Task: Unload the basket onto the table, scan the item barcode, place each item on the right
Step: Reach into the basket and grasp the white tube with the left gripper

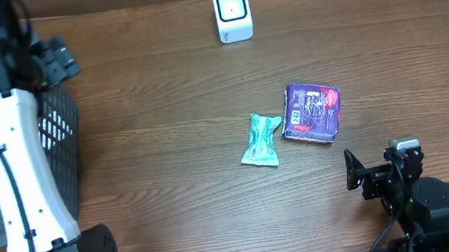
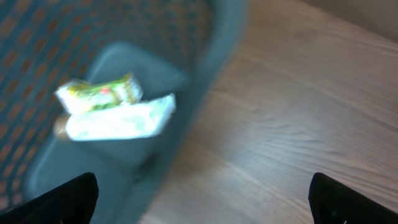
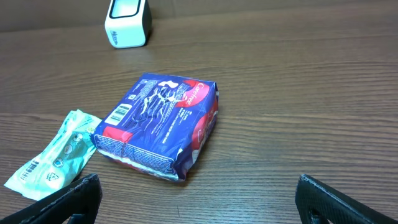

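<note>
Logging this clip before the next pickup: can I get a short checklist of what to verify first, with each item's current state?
1. Right gripper open, empty: ok.
2. Left gripper open, nothing in it, by the basket: ok.
3. Purple packet flat on the table, barcode showing on top: ok.
4. Green packet clear of the purple one: cannot tell; they lie very close.
5. Scanner upright, nothing in front of it: ok.
</note>
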{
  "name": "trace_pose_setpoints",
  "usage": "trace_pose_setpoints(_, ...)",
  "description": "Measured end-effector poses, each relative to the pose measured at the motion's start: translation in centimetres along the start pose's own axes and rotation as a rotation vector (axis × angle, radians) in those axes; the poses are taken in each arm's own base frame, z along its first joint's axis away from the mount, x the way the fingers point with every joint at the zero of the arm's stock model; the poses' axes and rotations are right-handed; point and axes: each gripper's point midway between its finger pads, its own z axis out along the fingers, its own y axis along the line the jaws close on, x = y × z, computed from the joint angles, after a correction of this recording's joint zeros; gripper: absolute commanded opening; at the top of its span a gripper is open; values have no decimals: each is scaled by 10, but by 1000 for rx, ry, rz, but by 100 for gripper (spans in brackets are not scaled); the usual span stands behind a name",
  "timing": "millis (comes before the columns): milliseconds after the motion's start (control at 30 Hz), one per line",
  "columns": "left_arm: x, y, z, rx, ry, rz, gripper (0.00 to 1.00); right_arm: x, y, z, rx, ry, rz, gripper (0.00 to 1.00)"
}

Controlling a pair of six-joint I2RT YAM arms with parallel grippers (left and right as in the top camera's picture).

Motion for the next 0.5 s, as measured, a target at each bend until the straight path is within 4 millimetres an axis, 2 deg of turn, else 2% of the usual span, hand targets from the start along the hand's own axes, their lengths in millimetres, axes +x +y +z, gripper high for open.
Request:
trace_pose_setpoints(200,3,82,9,-89,53,-217,100,0,0,0,0,0,0,100)
trace_pose_setpoints(400,0,134,12,-93,38,-436,100,0,0,0,0,0,0,100)
trace_pose_setpoints(467,0,148,19,-108,28,-491,100,0,0,0,0,-1,0,100)
trace_pose_setpoints(500,3,150,30,-110,33,-511,100,0,0,0,0,0,0,100)
